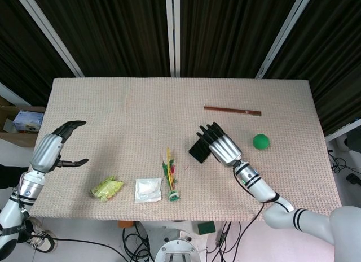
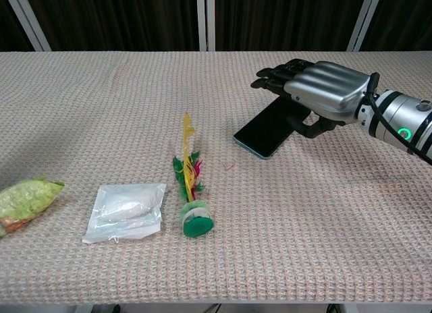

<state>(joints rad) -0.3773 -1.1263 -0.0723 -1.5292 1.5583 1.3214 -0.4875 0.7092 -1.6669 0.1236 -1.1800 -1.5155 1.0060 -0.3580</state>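
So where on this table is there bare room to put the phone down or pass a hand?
The right hand holds the phone tilted. Bare cloth spans the table's whole far left, behind the shuttlecock. Another free patch lies at the near right, below the green ball. The near left edge is crowded: snack pack, white sachet, shuttlecock. The chopsticks border the far right.

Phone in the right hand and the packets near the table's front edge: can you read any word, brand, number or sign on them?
No legible text in either view.
phone, held by the right hand: dark face, nothing shows on it.
white packet: no print visible.
green packet: any print too blurred to read.
box off the table's left edge: markings too small to read.
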